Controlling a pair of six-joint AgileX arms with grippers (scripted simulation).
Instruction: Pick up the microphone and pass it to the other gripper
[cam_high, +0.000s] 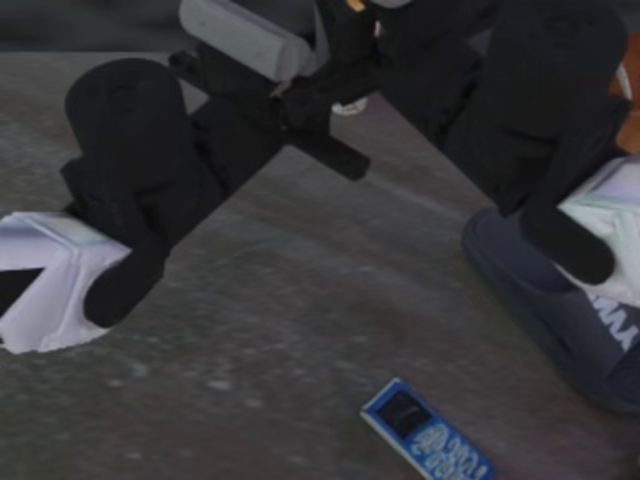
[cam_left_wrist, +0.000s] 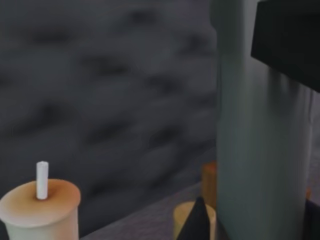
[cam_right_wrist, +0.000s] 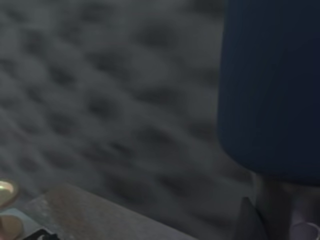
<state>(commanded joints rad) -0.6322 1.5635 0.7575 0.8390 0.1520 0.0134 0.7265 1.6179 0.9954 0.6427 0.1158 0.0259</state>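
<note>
A blue-and-white phone (cam_high: 427, 436) lies at the lower centre-right of the top view, a dark slipper-like thing (cam_high: 545, 305) at the right edge. Both arms meet at the top centre, hiding the table (cam_high: 300, 320) there; the middle stays open. The microphone (cam_left_wrist: 260, 135) stands upright close before the left gripper (cam_high: 335, 150) and right gripper (cam_high: 340, 95); I cannot tell how the jaws stand.
</note>
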